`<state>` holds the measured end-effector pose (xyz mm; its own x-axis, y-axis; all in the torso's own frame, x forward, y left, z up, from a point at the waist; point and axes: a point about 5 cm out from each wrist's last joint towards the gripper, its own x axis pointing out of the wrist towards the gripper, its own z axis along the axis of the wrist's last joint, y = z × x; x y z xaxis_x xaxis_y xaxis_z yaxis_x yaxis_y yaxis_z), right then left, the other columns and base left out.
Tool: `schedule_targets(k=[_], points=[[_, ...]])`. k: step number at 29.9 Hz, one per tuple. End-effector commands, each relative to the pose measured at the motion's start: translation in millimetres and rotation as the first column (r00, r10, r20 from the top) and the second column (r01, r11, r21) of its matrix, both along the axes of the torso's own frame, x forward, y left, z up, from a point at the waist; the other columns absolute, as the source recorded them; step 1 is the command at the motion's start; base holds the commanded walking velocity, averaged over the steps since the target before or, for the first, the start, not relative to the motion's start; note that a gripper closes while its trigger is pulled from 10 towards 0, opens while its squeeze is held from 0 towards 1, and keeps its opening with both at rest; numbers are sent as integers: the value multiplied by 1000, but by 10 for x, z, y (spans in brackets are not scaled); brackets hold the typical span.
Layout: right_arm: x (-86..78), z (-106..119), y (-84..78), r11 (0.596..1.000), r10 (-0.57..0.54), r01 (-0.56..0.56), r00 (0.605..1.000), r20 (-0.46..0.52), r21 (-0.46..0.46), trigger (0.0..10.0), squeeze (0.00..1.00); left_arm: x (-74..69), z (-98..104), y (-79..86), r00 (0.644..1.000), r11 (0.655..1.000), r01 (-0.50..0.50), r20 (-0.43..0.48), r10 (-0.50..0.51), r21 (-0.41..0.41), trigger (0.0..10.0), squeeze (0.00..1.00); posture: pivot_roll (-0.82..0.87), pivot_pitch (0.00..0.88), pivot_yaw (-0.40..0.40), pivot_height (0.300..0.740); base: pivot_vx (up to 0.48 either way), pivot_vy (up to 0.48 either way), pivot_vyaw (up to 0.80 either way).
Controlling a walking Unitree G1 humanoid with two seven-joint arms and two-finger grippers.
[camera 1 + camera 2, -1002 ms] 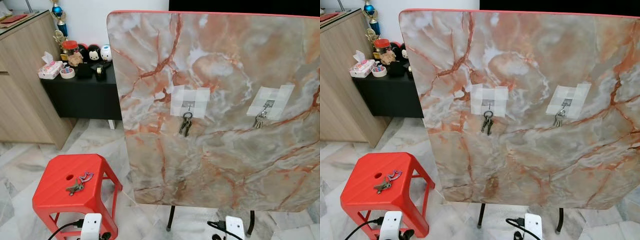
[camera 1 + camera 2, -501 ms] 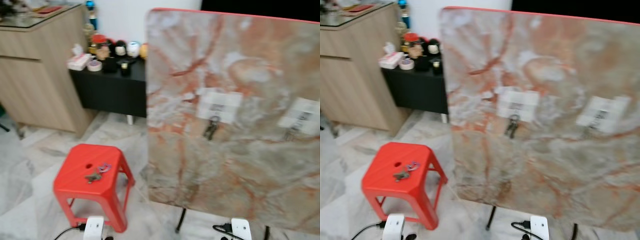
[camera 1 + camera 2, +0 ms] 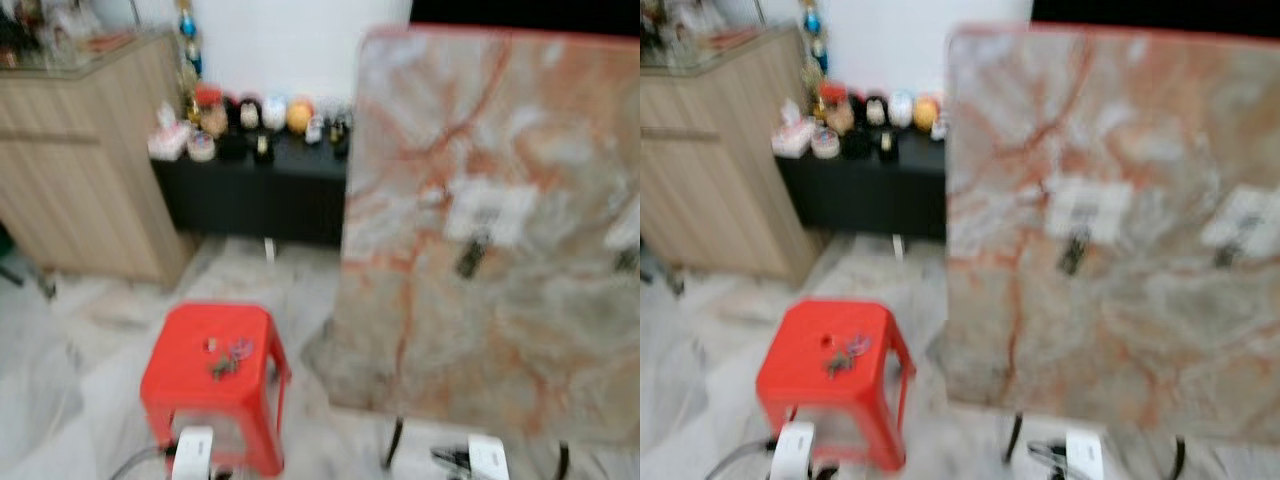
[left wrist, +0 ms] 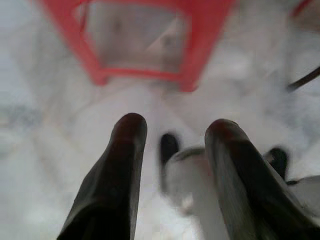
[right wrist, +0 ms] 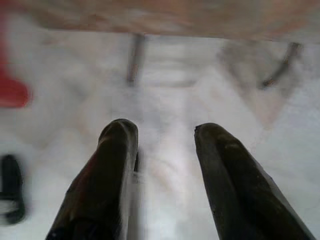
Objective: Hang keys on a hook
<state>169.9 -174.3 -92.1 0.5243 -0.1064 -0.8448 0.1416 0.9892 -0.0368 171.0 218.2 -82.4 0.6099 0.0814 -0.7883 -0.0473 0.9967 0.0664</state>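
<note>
A small bunch of keys (image 3: 226, 360) with a purple tag lies blurred on the red plastic stool (image 3: 175, 378), lower left of the head view. The left gripper (image 4: 172, 137) and right gripper (image 5: 162, 132) hang spread apart above the floor, grasping nothing.

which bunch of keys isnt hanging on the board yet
The small bunch of keys lying flat on the red plastic stool; the other two bunches hang from taped hooks on the marble-patterned board.
</note>
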Motion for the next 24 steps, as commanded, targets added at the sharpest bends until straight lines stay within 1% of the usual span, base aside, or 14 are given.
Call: schedule_targets(k=[1, 7, 14, 18, 24], points=[[-21, -1, -85, 1000, -2, 2, 1000, -6, -22, 10000, 0, 41, 10, -40, 1000, 1000, 14, 5, -14, -3, 10000, 0, 112, 0, -58, 740, 0, 442, 0], [-23, -3, -72, 1000, 7, -7, 1000, -9, -17, 10000, 0, 44, 11, -40, 1000, 1000, 10, 7, -10, -4, 10000, 0, 116, 0, -61, 740, 0, 442, 0], [-42, -13, -56, 1000, 14, -15, 1000, -13, -8, 10000, 0, 83, 32, -27, 1000, 1000, 7, 18, -7, -2, 10000, 0, 114, 0, -55, 740, 0, 440, 0], [-49, -14, -77, 1000, 18, -18, 1000, -15, -12, 10000, 0, 111, 47, -10, 1000, 1000, -1, 23, 1, 2, 10000, 0, 119, 0, -54, 740, 0, 438, 0], [-68, -19, -100, 1000, 11, -11, 1000, -17, -15, 10000, 0, 116, 54, 14, 1000, 1000, -7, 24, 7, 6, 10000, 0, 116, 0, -51, 740, 0, 429, 0]])
